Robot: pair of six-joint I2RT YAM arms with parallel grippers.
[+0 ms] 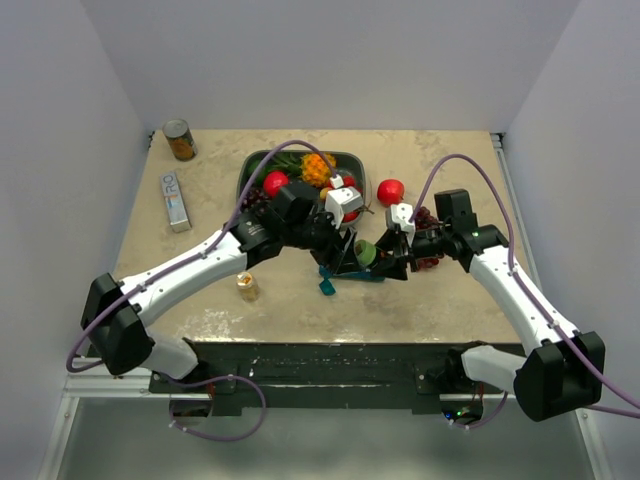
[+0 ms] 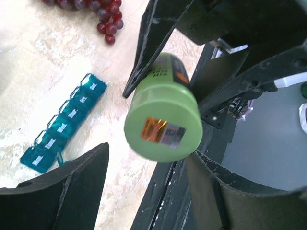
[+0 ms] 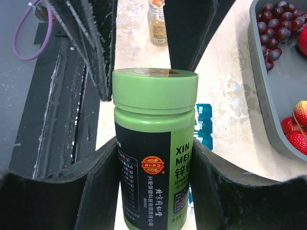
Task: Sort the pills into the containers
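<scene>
Containers (image 2: pixel 64 122), small teal-blue square plastic cells joined in one strip, lie flat in the middle of the table. They are a little nearer to the near edge than to the far edge, just below the two grippers. We see white marks on the lids, but we cannot read them.

The beige marbled table (image 1: pixel 450 290) carries all the rest. A grey plastic fruit tray (image 3: pixel 278 91) stands at the middle of the far edge, with red and orange fruits inside.

The left gripper (image 2: pixel 149 148) and the right gripper (image 3: pixel 154 143) meet over the middle of the table. The right gripper is closed on the body of a green plastic pill bottle (image 3: pixel 144 124) with a black label, one finger pressing on each side. The green cap points toward the left gripper, whose jaws stand wide around it. One finger is close to the cap rim and the other is clearly apart from it.

A flat white and silver box (image 1: pixel 176 200) lies near the left edge. A round tin can (image 1: pixel 179 140) stands in the far left corner. A small amber bottle (image 1: pixel 247 287) stands between the strip and the left edge, toward the near edge. A round red fruit (image 1: pixel 390 191) rests on the table just to the right of the tray. A bunch of dark red grapes (image 2: pixel 103 12) lies on the table near the strip, apart from it.
</scene>
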